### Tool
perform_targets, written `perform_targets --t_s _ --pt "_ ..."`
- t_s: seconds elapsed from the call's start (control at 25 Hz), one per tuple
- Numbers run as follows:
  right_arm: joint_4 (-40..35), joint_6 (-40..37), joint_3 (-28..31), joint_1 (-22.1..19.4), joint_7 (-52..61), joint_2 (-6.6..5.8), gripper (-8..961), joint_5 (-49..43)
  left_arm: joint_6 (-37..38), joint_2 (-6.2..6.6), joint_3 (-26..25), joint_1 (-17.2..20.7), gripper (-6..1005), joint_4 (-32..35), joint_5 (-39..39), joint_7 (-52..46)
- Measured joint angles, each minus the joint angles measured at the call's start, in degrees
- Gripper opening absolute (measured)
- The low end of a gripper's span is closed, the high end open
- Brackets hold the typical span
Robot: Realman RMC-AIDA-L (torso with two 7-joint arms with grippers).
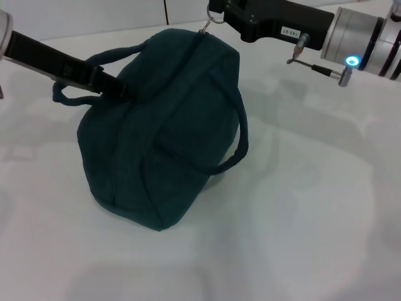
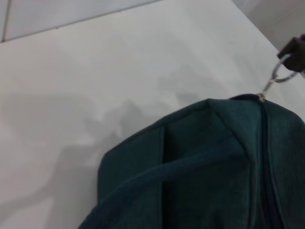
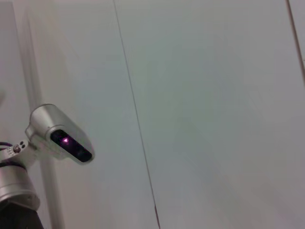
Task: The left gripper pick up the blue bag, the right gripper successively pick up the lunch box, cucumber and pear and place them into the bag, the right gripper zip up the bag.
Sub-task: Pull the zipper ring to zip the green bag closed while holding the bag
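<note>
While the blue bag sat closed on the white surface, filling the middle of the head view, the right tool was at about twelve o'clock above it — closed on the metal ring pull at the far end of the zipper. The left tool, at roughly ten o'clock, was buried in the fabric near one loop handle; it seemed to be closing on the bag there, but its fingertips were hidden, so I could not tell how far they had closed.

By my judgement the zipping was at or near its end, since the seam along the top ridge looked shut and no lunch box, cucumber or pear lay outside. To finish well, the pull should stay in line with the zipper track, not sideways, while the left tool braces the opposite end so the bag does not drag or tip. Tension on the ring should ease before letting go, or the bag may spring back.

The left wrist view showed what the head view barely did — the ring taut in the black tip and the slider seated at the end of the closed seam. The right wrist view showed neither bag nor ring, only pale panels and a silver sensor housing.
</note>
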Motion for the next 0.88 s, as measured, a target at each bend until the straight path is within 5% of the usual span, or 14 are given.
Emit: perform_targets --t_s 0.4,0.6,0.88 --pt "2.2 1.2 -0.4 -0.1 -0.2 0.18 72 -0.1 5.5 1.23 -0.1 1.6 419 0.0 -4.6 0.9" --pt "2.3 1.3 -0.3 -0.3 -0.3 0.12 74 -0.2 6.9 1.7 -0.1 2.2 196 0.0 -5.3 1.0" --pt "2.3 1.3 -0.2 -0.7 -0.3 -0.05 78 -0.2 7.5 1.93 -0.1 3.2 74 0.2 -5.5 1.0"
